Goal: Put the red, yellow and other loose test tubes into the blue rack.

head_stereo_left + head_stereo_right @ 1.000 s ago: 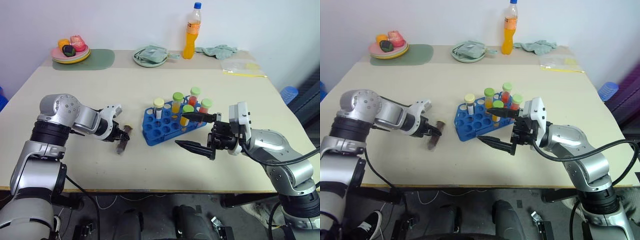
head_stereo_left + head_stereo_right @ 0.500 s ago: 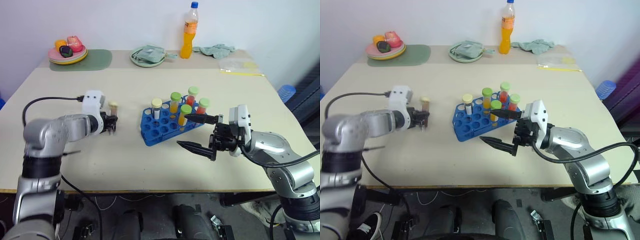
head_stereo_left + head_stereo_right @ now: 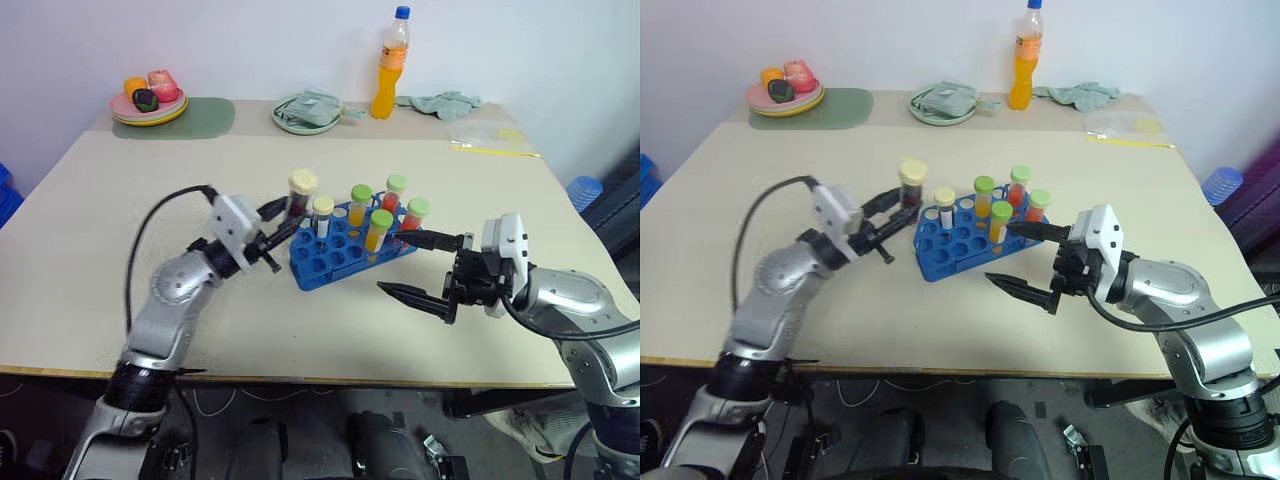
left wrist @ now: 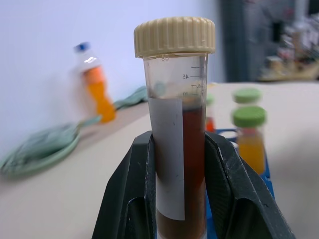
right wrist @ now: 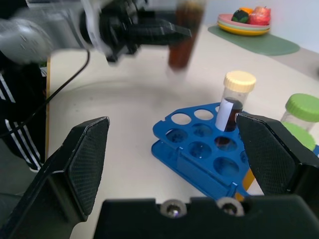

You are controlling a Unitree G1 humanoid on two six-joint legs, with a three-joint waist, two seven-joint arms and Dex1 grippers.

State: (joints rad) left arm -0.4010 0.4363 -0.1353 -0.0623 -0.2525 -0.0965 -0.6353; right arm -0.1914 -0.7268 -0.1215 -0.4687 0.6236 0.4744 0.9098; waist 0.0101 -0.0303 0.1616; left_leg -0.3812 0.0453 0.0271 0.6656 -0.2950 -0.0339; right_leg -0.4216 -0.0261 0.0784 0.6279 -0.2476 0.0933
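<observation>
My left gripper (image 3: 288, 212) is shut on a test tube (image 3: 299, 196) with a cream cap and dark brown-red liquid. It holds the tube upright above the table, just beside the left end of the blue rack (image 3: 320, 268). In the left wrist view the tube (image 4: 175, 124) stands between both fingers (image 4: 139, 189). The rack holds one cream-capped tube (image 3: 322, 214) and several green-capped tubes (image 3: 380, 228) with orange or red liquid. My right gripper (image 3: 392, 262) hangs open and empty beside the rack's right end, pointing at the rack (image 5: 197, 167).
An orange drink bottle (image 3: 388, 65), a plate with a green cloth (image 3: 308, 110), a plate of toy food (image 3: 148, 100) on a green mat, another cloth (image 3: 440, 100) and a plastic bag (image 3: 485, 135) lie along the table's far edge.
My left gripper lifted the brown tube off the table, turned it upright and carried it right, up to the rack. The right gripper stayed open and shifted slightly right.
</observation>
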